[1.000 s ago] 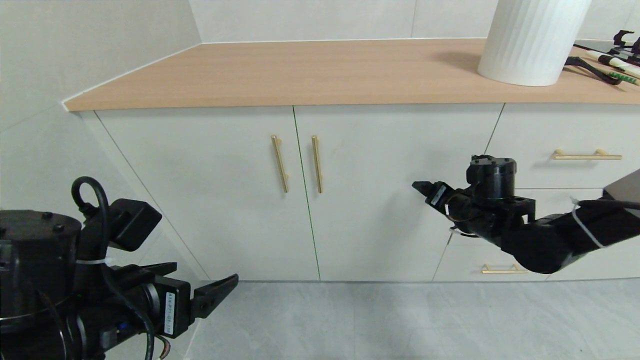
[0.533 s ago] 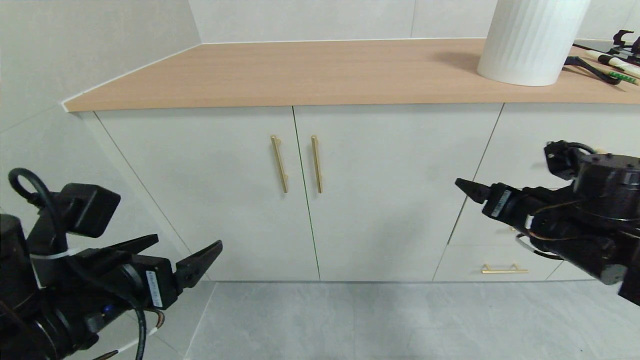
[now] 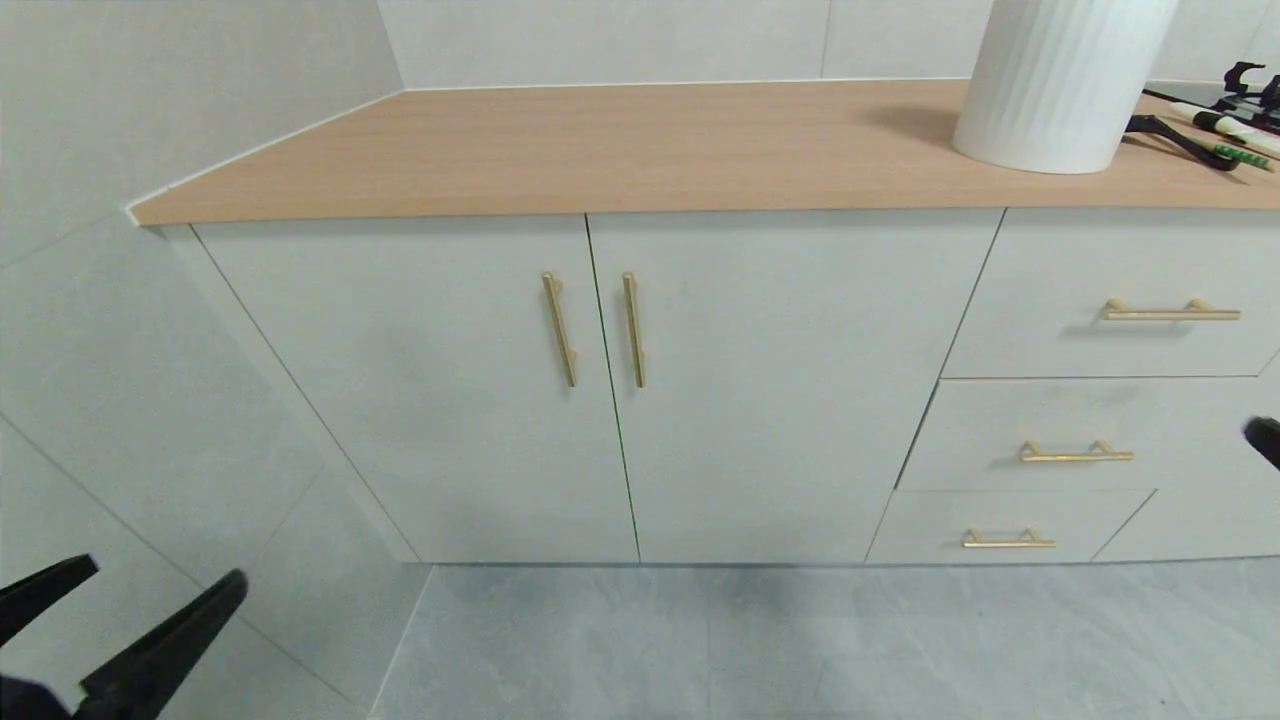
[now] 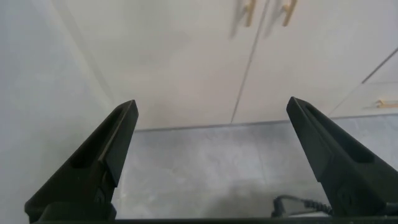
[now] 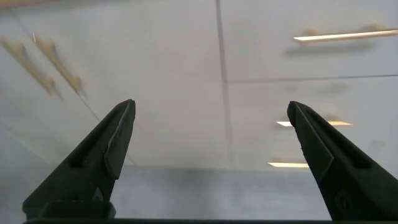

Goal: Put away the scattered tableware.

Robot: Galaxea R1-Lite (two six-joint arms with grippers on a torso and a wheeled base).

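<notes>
The scattered tableware (image 3: pixel 1205 135) lies at the far right end of the wooden countertop (image 3: pixel 600 150), where the head view cuts it off. It is a small cluster of long pieces: a black-handled utensil (image 3: pixel 1175 132) nearest the middle of the counter, then a white-and-dark stick (image 3: pixel 1222 121) and a green-marked one (image 3: pixel 1243 155) beyond it. What each piece is cannot be told. Just beside the cluster, toward the counter's middle, stands a tall white ribbed container (image 3: pixel 1065 80); the black handle runs up close to its base.

Both grippers are well apart from the tableware, down in front of the cabinet. The left gripper (image 3: pixel 165 572) is low at the front left, before the grey tiled wall (image 3: pixel 120 350) beside the left door, its fingers spread wide with nothing between them. In its wrist view, the left gripper (image 4: pixel 211 106) frames the foot of the cabinet doors and the grey floor (image 4: pixel 199 168). The right gripper (image 5: pixel 210 104) is likewise spread wide and empty, framing the drawer fronts; one dark fingertip (image 3: pixel 1264 440) pokes in at the right edge of the head view, level with the middle drawer.

Under the countertop, two pale doors (image 3: pixel 780 400) meet at a seam, each with a vertical brass handle (image 3: pixel 560 328). To their right are three stacked drawers (image 3: pixel 1120 270) with horizontal brass handles, all closed.
</notes>
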